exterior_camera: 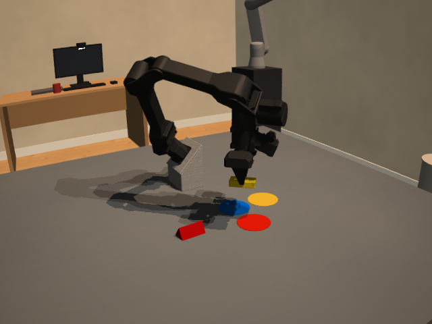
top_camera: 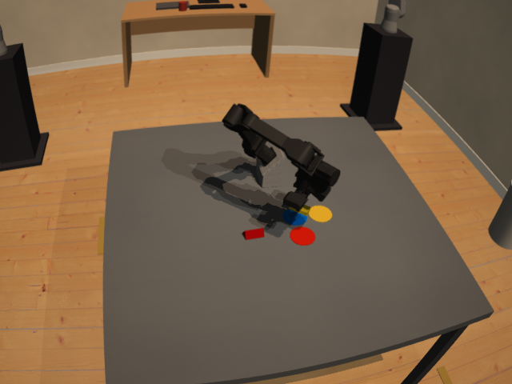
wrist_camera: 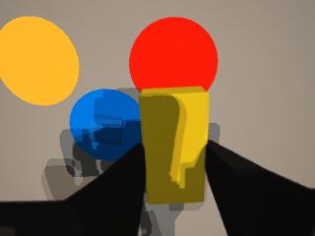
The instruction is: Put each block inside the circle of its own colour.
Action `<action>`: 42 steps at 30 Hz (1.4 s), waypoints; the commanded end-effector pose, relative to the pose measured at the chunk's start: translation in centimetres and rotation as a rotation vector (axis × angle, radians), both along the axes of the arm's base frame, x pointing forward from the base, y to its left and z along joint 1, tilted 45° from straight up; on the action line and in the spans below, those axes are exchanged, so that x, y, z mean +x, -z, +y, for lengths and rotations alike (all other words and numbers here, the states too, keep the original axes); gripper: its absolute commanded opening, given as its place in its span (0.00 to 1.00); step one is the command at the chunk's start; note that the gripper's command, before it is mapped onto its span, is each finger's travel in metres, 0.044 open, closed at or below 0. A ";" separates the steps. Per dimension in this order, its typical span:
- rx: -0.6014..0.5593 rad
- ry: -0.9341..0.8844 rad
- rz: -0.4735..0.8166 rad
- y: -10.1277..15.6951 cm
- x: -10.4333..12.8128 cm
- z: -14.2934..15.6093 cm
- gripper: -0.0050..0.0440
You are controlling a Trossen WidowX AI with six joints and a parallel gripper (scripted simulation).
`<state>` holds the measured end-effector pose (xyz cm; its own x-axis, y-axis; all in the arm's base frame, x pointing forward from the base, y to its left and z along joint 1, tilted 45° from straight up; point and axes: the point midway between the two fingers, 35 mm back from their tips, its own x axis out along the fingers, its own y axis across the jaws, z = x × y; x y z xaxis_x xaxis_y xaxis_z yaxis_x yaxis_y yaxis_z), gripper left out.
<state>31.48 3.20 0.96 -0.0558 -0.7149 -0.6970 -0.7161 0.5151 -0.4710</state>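
My gripper (wrist_camera: 173, 148) is shut on a yellow block (wrist_camera: 174, 143) and holds it a little above the table; the block also shows under the fingers in the exterior view (exterior_camera: 241, 181) and the top view (top_camera: 305, 209). The yellow circle (exterior_camera: 262, 199) lies just in front and to the right of it. A blue block (exterior_camera: 229, 205) sits inside the blue circle (exterior_camera: 233, 210), in the arm's shadow. The red circle (exterior_camera: 253, 222) holds nothing. A red wedge block (exterior_camera: 190, 230) lies on the table left of the red circle.
The arm's grey base (exterior_camera: 186, 169) stands behind the circles. The three circles lie close together near the table's middle. A black pedestal (top_camera: 379, 72) stands beyond the table's far right corner.
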 end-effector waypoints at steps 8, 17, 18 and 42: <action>0.005 0.008 -0.013 2.3 -0.9 1.6 0.28; 0.008 0.022 -0.029 4.6 -2.1 2.9 0.28; 0.008 0.023 -0.031 4.9 -2.2 3.1 0.28; 0.006 0.059 -0.066 9.9 -5.6 5.4 0.28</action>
<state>26.15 8.27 -8.47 -0.0552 -0.7108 -0.7012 -0.6635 0.5509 -0.5063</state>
